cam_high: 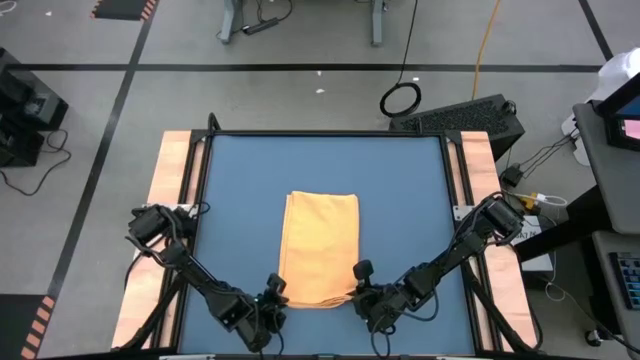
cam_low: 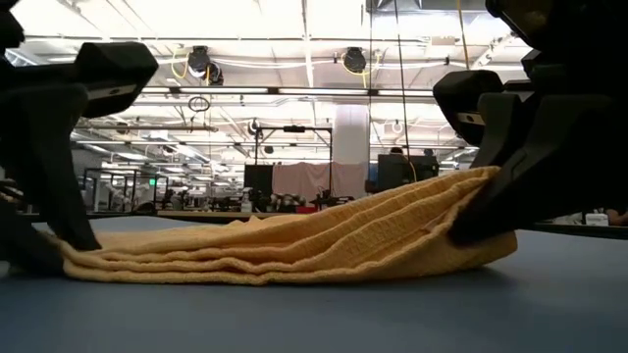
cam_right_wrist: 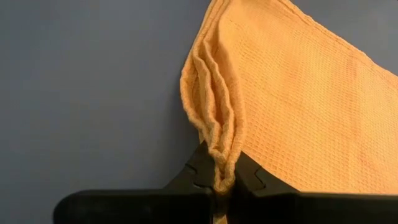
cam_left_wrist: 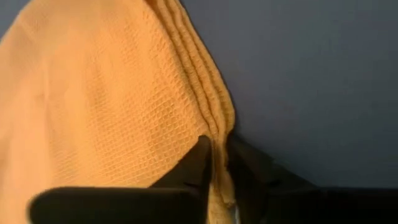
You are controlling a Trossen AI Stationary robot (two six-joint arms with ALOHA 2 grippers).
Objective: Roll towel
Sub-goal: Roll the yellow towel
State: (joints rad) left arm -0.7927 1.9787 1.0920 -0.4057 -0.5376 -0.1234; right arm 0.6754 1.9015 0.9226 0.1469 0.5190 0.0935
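Observation:
The orange-yellow towel point(cam_high: 320, 248) lies folded in several layers on the blue table point(cam_high: 400, 200), long side running near to far. My left gripper point(cam_high: 272, 300) is shut on its near left corner, low at the table point(cam_low: 61, 245). My right gripper point(cam_high: 358, 290) is shut on its near right corner, which is raised point(cam_low: 481, 181). The rest of the towel rests flat on the table. My left gripper pinches the towel's near left corner point(cam_left_wrist: 217, 127) between its two fingers, over the stacked folded edges, several layers. The fingers slant down from the near left. That corner stays low, at the table top point(cam_low: 74, 257). My right gripper pinches the near right corner point(cam_right_wrist: 221, 146) between its two fingers, with several bunched layers in the hold. The fingers slant down from the near right. This corner is lifted off the table, and the cloth slopes down from it to the left point(cam_low: 324, 240).
Bare blue table surrounds the towel on the left, right and far sides. Wooden side strips point(cam_high: 168, 190) and a black frame border the table. Cables and equipment point(cam_high: 460, 115) lie on the floor beyond the far edge.

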